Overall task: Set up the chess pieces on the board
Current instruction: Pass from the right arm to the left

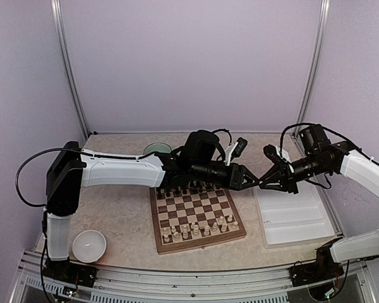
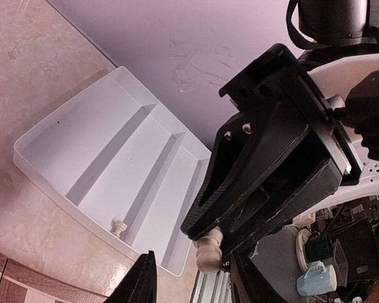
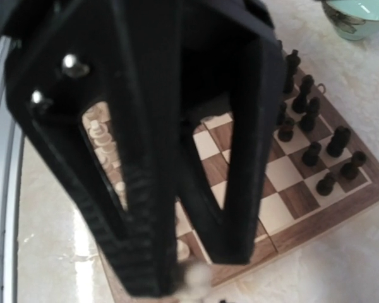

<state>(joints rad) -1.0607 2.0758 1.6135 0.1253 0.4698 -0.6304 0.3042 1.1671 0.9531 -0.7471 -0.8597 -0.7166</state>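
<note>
right jaws: clamped on a cream chess piece (image 2: pixel 208 250), just off the board's (image 1: pixel 199 221) right edge
left jaws: part-open, straddling that piece
piece axis: roughly along right jaws

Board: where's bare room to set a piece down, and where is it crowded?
The board's middle rows are bare, between the dark pieces at the far edge and the cream pieces at the near edge. The tray is almost bare. Crowded: by the board's far right corner, where the left gripper and right gripper meet.
</note>
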